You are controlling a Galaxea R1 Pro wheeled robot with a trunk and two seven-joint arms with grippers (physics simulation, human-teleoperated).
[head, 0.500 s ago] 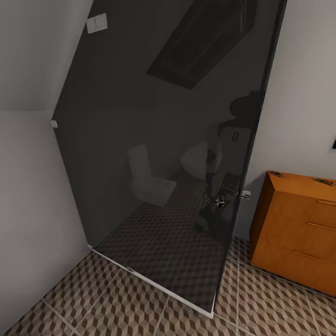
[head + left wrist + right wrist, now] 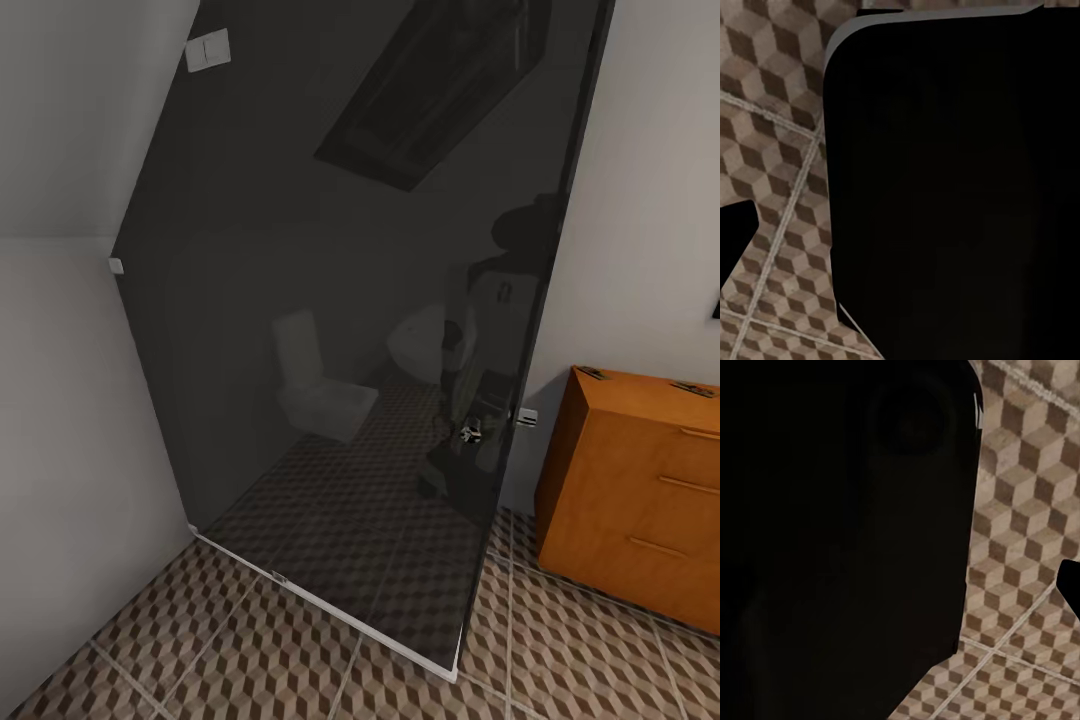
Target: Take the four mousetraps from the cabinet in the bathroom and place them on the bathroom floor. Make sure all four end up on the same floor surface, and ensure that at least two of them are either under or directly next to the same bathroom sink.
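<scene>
The orange-brown cabinet (image 2: 640,480) stands at the right of the head view against the white wall, drawers shut. On its flat top lie two small flat mousetraps, one near the left corner (image 2: 590,372) and one further right (image 2: 693,388). The cube-patterned bathroom floor (image 2: 250,650) runs along the bottom of the view. Both wrist views look down on this floor (image 2: 772,150) (image 2: 1020,547) past a large black body. A dark tip pokes in at the edge of each wrist view (image 2: 735,232) (image 2: 1070,585); neither shows whether its fingers are open or shut.
A tall dark glass panel (image 2: 350,300) with a pale bottom rail fills the middle, close in front. It faintly reflects a white sink (image 2: 415,345), a boxy toilet (image 2: 315,385) and the robot. White walls stand at left and right. A gap of floor lies between panel and cabinet.
</scene>
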